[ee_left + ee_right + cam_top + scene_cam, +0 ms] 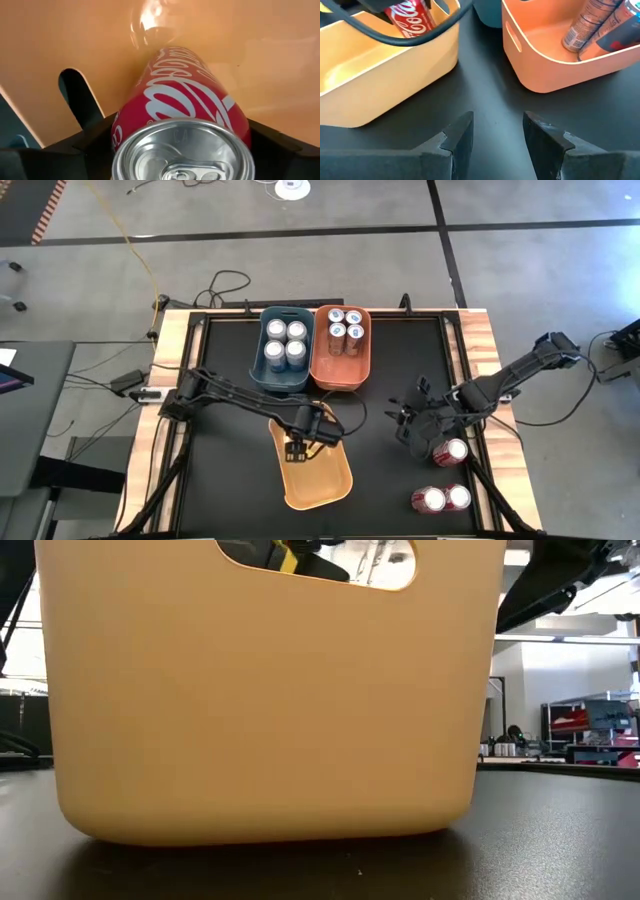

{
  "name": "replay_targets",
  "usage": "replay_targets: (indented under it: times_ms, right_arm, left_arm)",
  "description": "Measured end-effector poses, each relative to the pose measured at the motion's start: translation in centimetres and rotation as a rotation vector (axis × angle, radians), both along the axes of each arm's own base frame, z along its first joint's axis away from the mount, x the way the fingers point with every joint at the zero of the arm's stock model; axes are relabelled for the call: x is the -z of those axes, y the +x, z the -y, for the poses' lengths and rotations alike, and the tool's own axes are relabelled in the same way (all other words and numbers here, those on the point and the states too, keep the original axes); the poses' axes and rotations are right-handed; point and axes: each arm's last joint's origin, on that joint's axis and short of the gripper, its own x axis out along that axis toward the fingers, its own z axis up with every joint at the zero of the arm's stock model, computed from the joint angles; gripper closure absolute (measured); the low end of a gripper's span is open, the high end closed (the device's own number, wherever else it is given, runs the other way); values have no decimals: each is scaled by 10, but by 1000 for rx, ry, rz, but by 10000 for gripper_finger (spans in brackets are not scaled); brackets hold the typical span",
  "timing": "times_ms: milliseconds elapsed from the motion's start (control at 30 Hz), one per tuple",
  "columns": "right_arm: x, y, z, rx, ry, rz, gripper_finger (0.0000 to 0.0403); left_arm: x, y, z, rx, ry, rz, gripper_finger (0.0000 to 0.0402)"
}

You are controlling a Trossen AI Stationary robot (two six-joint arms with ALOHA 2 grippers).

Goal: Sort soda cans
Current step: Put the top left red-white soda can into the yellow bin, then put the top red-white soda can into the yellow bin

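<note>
Red can, pinched by the left gripper, hangs inside the yellow bin; blue and orange bins look filled, three red cans wait beside the right gripper, spread and empty.

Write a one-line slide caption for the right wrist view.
Right gripper open above the black table; beyond, a red can held over the yellow bin, beside the orange bin.

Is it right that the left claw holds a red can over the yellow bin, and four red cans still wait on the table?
Not quite: three red cans wait on the table, not four, as the high view shows. The left claw does hold a red can over the yellow bin.
</note>
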Motion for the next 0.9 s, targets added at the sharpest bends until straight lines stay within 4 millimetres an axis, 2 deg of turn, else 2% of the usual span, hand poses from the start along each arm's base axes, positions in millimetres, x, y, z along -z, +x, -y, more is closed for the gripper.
replay_targets:
  times_ms: [200,400,533,667,800,900]
  right_arm:
    - [1,0,-1,-1,-1,-4,213]
    - [-1,-5,1,-17,11,-35,196]
    - [-6,-9,0,-77,40,-123,187]
    - [-9,-19,-1,-200,142,-307,189]
    - [-19,-32,3,-79,275,-444,200]
    - [-32,-44,7,84,391,-541,210]
  left_arm:
    - [-1,-1,-3,-20,-3,-16,35]
    - [-24,-11,-6,-49,10,42,16]
    - [-55,-25,-7,-100,59,162,14]
    - [-100,-53,1,-137,209,379,13]
    - [-138,-88,16,-231,412,654,13]
    - [-157,-110,28,-262,450,809,13]
